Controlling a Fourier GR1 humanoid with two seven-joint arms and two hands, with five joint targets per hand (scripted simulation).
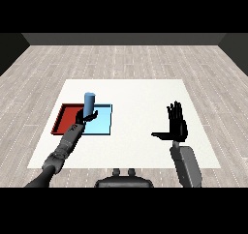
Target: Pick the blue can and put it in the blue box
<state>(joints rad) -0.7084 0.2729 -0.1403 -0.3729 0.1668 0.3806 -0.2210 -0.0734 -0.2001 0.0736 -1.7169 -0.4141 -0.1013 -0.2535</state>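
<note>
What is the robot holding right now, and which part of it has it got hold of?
The left robot hand curls round the lower part of the blue can, above the trays. The right robot hand is open and holds nothing.

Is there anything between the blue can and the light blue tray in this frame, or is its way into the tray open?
Nothing visible stands in the way. The left hand is curled round the blue can, which is upright over the light blue tray, near the edge it shares with the red tray. Only lowering seems left.
</note>
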